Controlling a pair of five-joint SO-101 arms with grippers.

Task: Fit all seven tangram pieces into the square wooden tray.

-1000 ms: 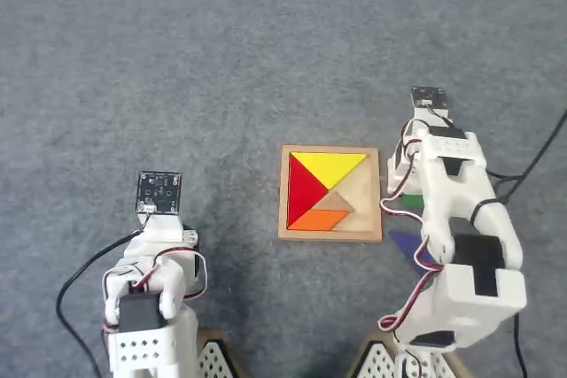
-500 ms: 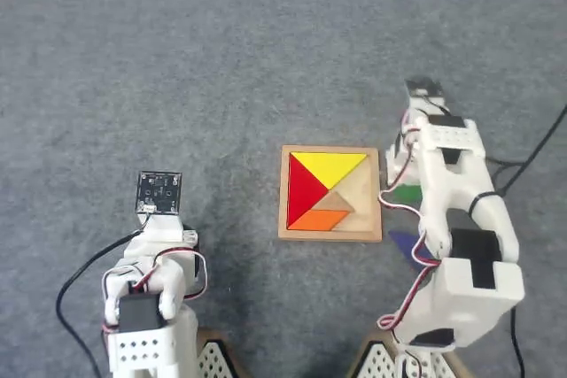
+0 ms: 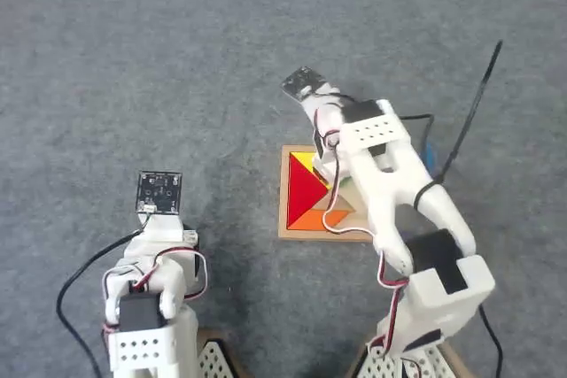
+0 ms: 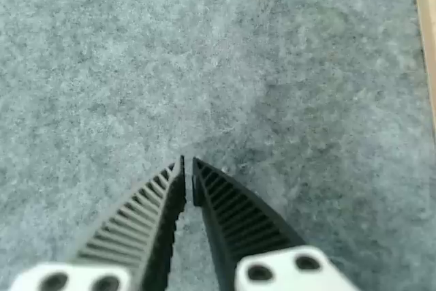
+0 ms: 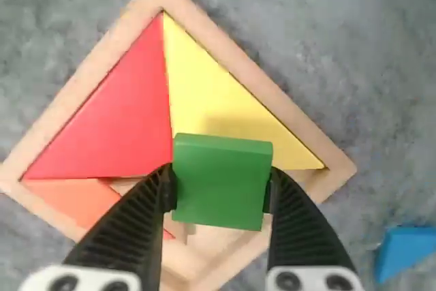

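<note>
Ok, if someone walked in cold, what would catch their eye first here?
The right gripper, shut on a green square wooden piece, over the square wooden tray, where a large red triangle and a large yellow triangle lie. The left gripper is shut over the grey felt mat.

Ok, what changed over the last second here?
The right tool, shut on the green square, swung from beside the tray's right edge to above the tray, carrying the square with it. The left tool, shut over the mat, and the tray stayed put.
</note>
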